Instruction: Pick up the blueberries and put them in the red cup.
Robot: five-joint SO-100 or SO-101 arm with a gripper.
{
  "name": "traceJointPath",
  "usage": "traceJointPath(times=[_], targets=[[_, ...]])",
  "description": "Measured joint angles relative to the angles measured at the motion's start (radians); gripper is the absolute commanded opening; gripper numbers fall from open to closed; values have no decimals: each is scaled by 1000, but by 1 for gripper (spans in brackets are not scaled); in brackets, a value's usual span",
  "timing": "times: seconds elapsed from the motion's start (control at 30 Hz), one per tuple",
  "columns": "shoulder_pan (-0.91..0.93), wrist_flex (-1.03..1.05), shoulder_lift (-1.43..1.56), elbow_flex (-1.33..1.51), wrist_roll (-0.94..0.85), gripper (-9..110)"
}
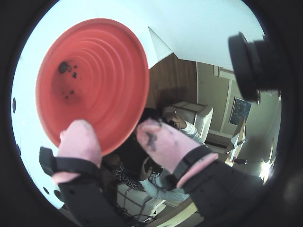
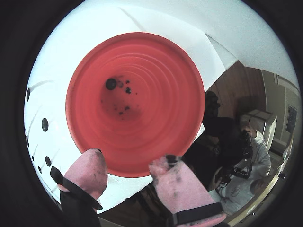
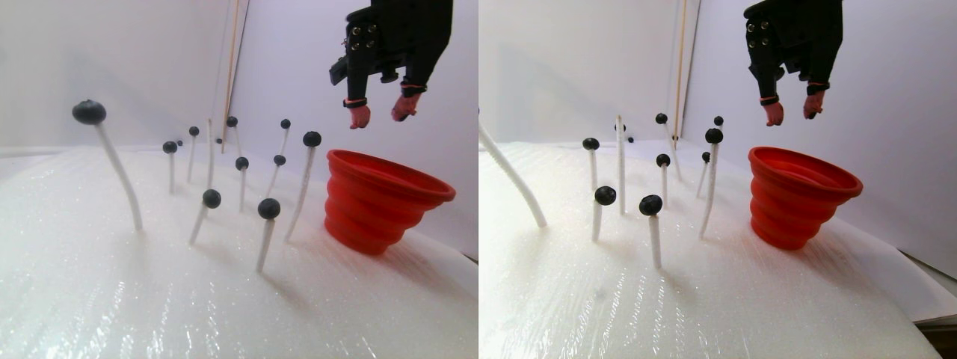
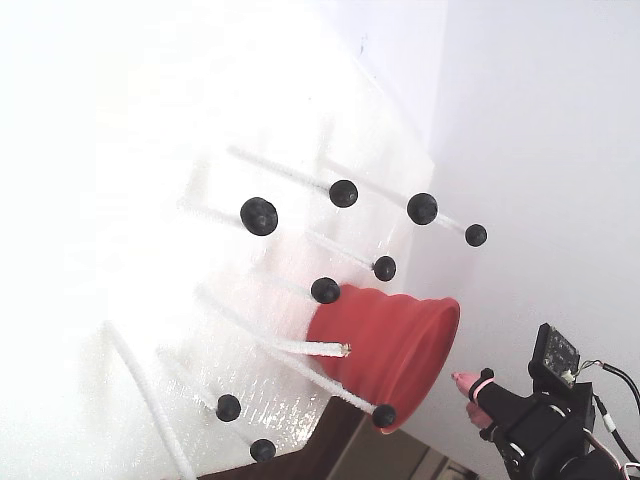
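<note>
While the red cup [image 3: 385,198] stands below, the pincer [image 3: 382,114] hangs parted and empty above it.

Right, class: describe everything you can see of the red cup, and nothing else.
The red cup looks like soft ribbed plastic, with stepped rings narrowing from a wide flared rim to a small base. It stands upright on the white surface, to the right of the stalks in the stereo pair view, touching none of them. Both wrist views look into it: one dark blueberry and dark specks lie inside. The gripper hovers open above the cup without touching it.
</note>
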Motion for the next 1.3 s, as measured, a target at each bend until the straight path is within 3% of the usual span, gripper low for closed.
traceJointPath(times=[0.53, 1.3], targets=[[-175, 66, 158, 89, 49, 19], [-377, 69, 161, 150, 150, 20]])
